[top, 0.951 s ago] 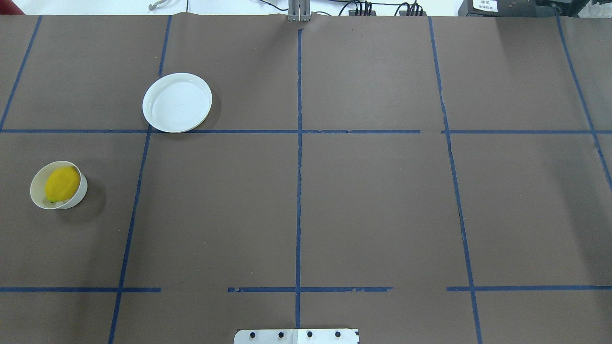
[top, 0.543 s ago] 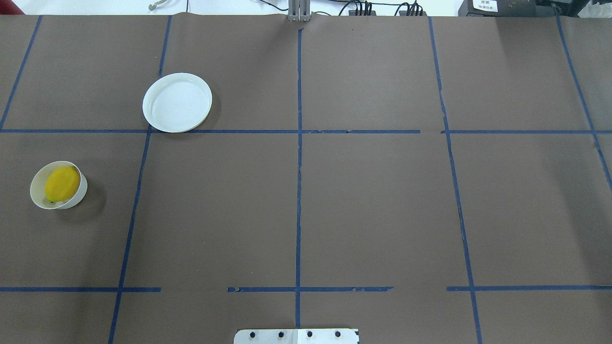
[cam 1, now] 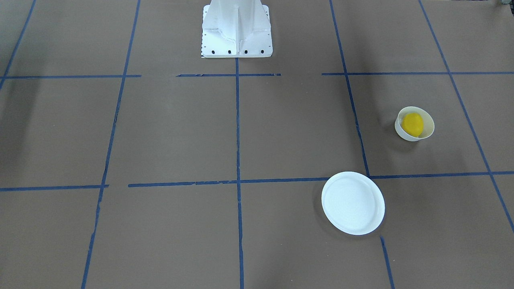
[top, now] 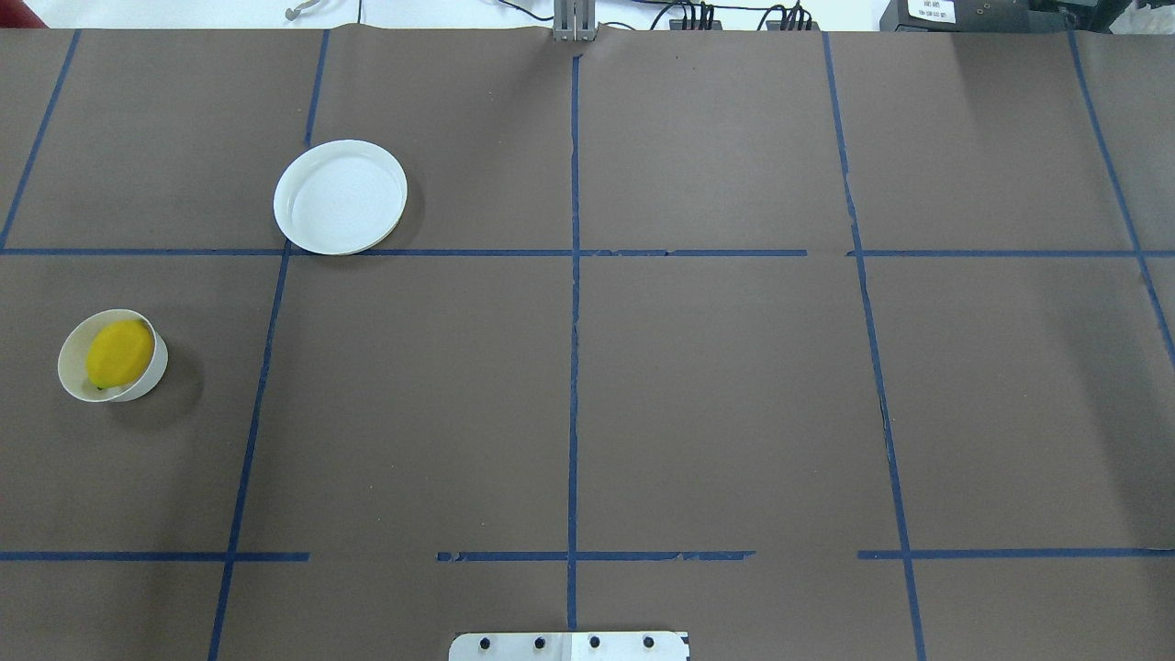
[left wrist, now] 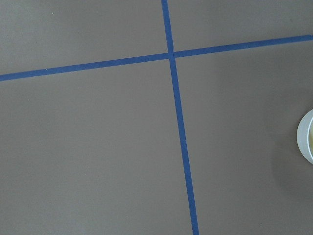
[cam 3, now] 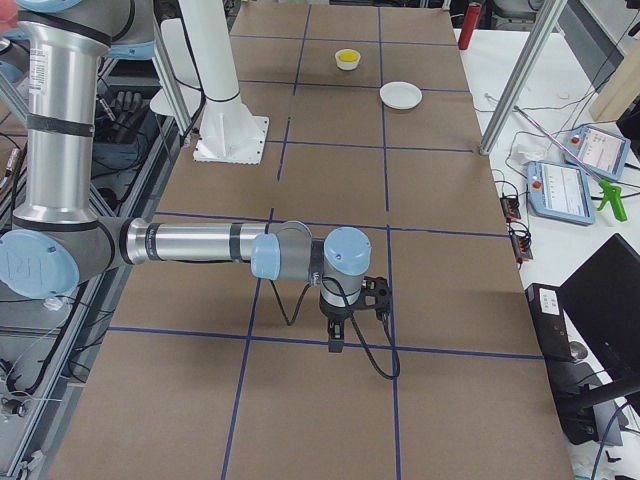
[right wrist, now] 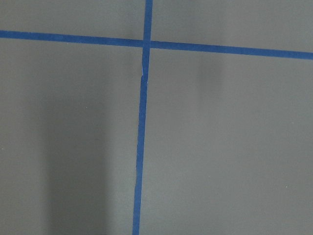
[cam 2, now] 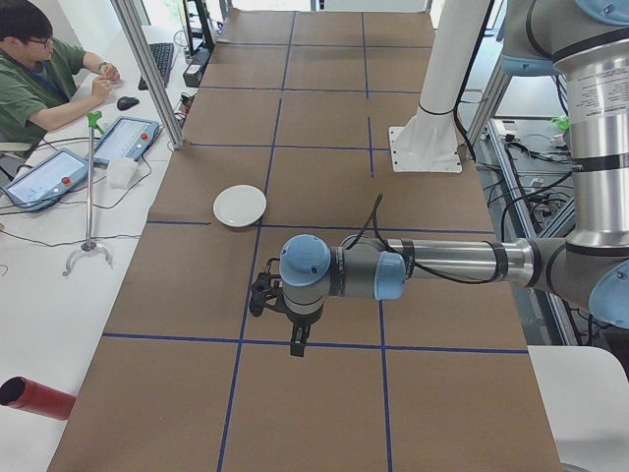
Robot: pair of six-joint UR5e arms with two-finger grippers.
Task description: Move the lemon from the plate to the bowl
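One lemon, bright yellow, oval and glossy, lies inside the bowl on the desk; the plate stands bare, well apart. Judged light, firm and slippery-skinned: grip across the short axis. Left tool and right tool: spread or pressed together cannot be told.
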